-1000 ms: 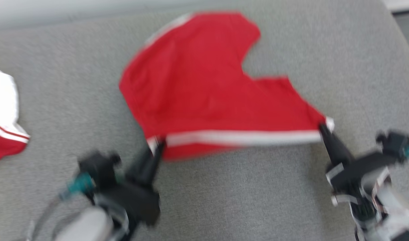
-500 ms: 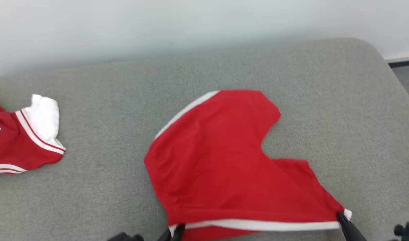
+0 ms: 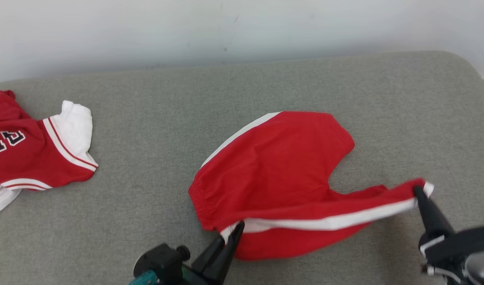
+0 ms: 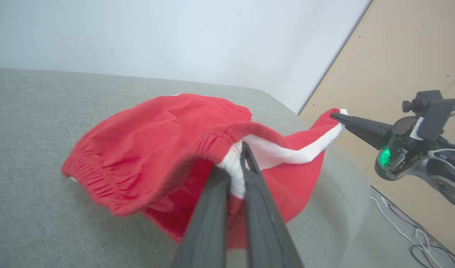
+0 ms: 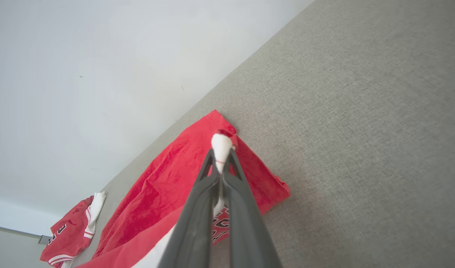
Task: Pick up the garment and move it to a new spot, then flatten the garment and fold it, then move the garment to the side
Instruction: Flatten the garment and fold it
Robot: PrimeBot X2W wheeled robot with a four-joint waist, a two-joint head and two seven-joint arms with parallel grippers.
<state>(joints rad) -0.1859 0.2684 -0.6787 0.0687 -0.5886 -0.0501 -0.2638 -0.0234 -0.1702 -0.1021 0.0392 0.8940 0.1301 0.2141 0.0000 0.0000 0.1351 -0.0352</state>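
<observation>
white-outlined black lettering (image 3: 6, 141) on red jersey (image 3: 40, 162), partial, not legible

Two garments: one pair of red shorts (image 3: 273, 166), one red-and-white jersey (image 3: 32, 158). Two grippers: one left gripper (image 3: 240, 226), one right gripper (image 3: 417, 190). One grey table top. One white wall (image 3: 242, 27).

The left claw (image 3: 237, 230) stood at the bottom edge of the head view, its two dark fingers (image 4: 208, 216) pinched tight on the white band of the garment (image 3: 281, 166); the right claw (image 3: 419, 194) reached in from the lower right, likewise clamped on a corner. Both pointed up that view, well apart; the right one sat farther up it.
</observation>
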